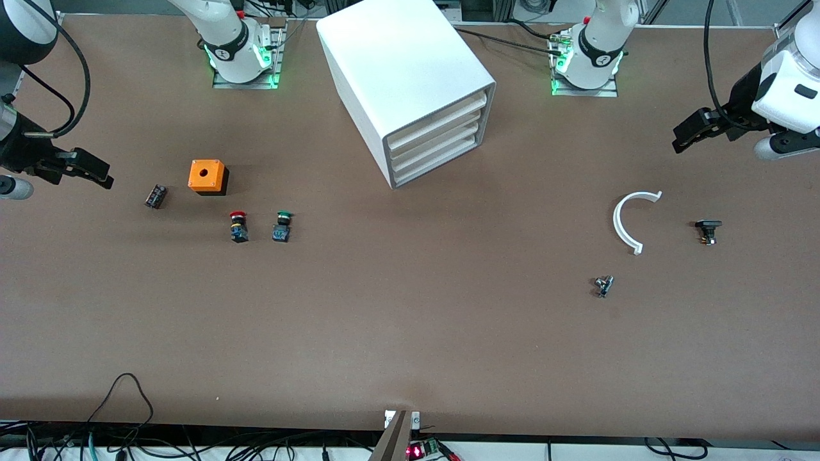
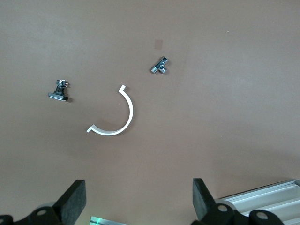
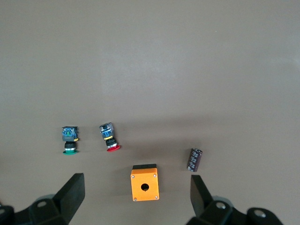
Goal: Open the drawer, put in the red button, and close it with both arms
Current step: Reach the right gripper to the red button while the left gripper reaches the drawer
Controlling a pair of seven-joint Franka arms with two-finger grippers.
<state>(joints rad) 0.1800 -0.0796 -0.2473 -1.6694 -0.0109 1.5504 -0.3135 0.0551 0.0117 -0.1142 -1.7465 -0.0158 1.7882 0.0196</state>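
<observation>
Both arms were cut off at the frame edges. Left gripper (image 1: 680, 136) and right gripper (image 1: 102, 177) hung with fingers spread, empty. One red button (image 1: 238, 226) lay beside one green button (image 1: 282, 226); the drawer (image 1: 435, 123) sat closed.

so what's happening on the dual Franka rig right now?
Nothing is being handled yet. Both arms wait high at the table's ends: the left gripper open above the white curved piece, the right gripper open above the orange box. The drawer, top of the white cabinet, is shut. The red button lies on the table beside the green button, untouched.
</observation>
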